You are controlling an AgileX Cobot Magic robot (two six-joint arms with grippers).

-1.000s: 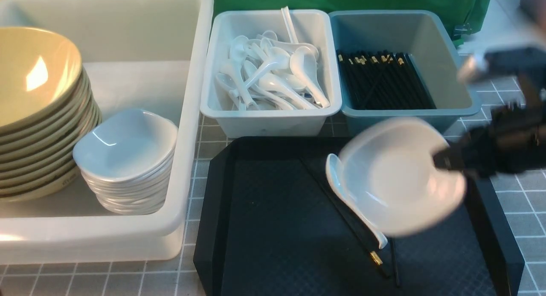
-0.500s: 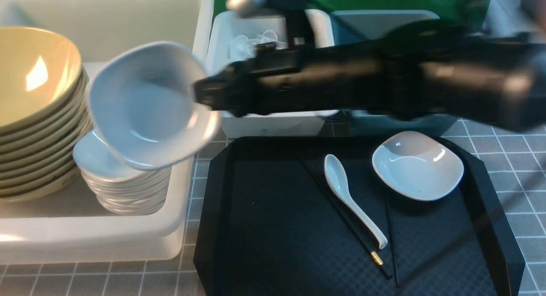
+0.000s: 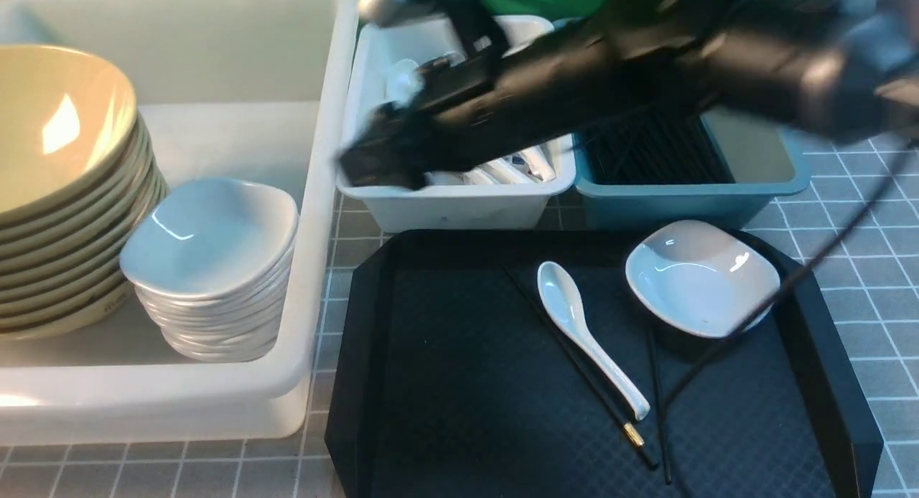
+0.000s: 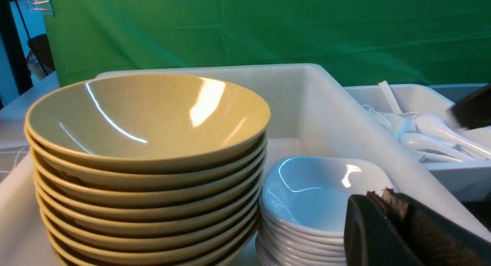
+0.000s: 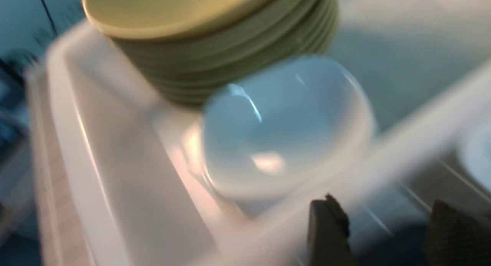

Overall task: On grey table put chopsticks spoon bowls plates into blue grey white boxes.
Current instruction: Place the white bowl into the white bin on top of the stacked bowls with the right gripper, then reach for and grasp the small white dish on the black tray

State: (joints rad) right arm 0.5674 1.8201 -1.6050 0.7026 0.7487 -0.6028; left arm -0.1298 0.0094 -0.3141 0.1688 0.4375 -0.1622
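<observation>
My right gripper is open and empty. It hangs over the edge between the big white box and the grey-white box; its spread fingers show in the right wrist view. A stack of white plates sits in the white box beside stacked beige bowls. One plate, a spoon and two chopsticks lie on the black tray. My left gripper is shut and empty, close to the plate stack.
The grey-white box holds several white spoons. The blue box holds black chopsticks. The black tray lies on the grey table in front of them. My right arm and its cable cross over both small boxes and the tray's right side.
My right gripper carried a plate from the tray leftward to the stack in the white box, let it go, and has drawn back right. The spoon shifted slightly.
</observation>
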